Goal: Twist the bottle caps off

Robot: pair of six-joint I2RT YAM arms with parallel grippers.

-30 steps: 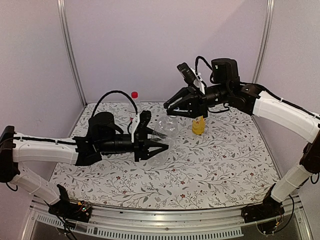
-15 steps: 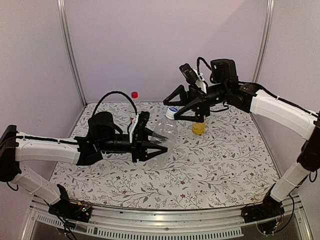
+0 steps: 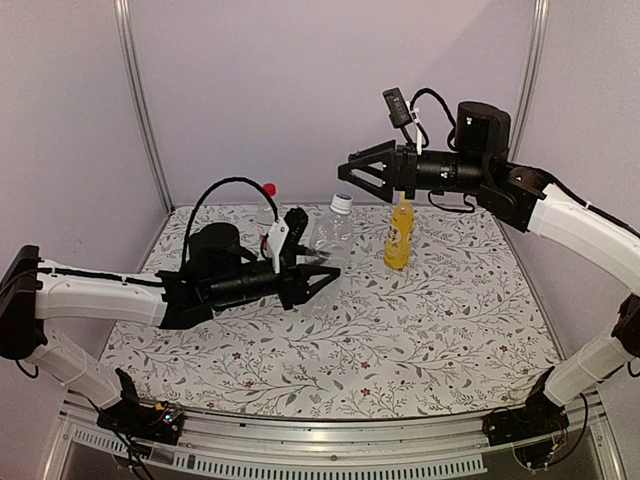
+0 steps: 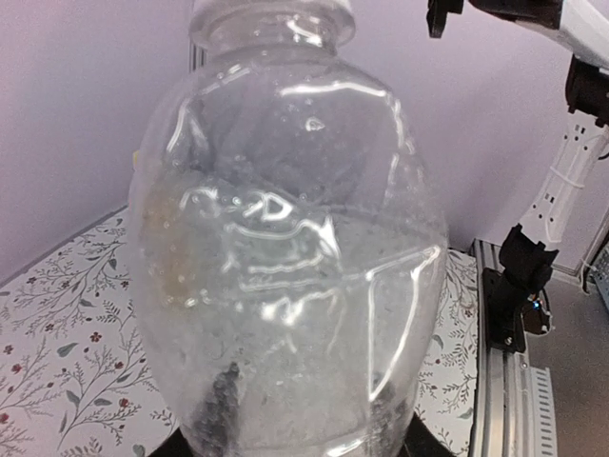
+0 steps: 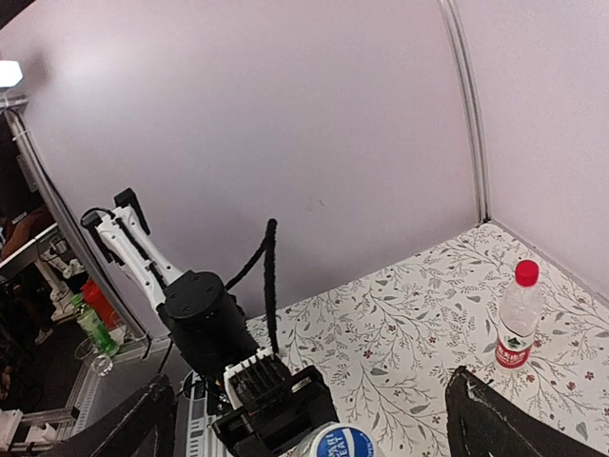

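My left gripper (image 3: 322, 268) is shut on the clear unlabelled bottle (image 3: 328, 240), holding it nearly upright low on its body. That bottle (image 4: 285, 238) fills the left wrist view, and the dark fingers (image 4: 214, 409) show through its base. The blue cap (image 3: 342, 203) sits on its neck. My right gripper (image 3: 347, 170) hangs open just above and right of the cap, touching nothing. In the right wrist view the blue cap (image 5: 341, 445) lies below the open right gripper (image 5: 309, 381). The yellow-orange bottle (image 3: 398, 238) stands behind. The labelled bottle (image 5: 516, 324) has its red cap (image 5: 525, 272) on.
The floral table mat (image 3: 420, 330) stretches to the front and right. Pale booth walls with metal corner posts (image 3: 140, 100) close in the back and sides. The left arm's black cable (image 3: 215, 190) arches above its wrist.
My right gripper has opened, come off the blue cap and risen to the right. The left gripper has swung the clear bottle more upright, with the cap still on its neck.
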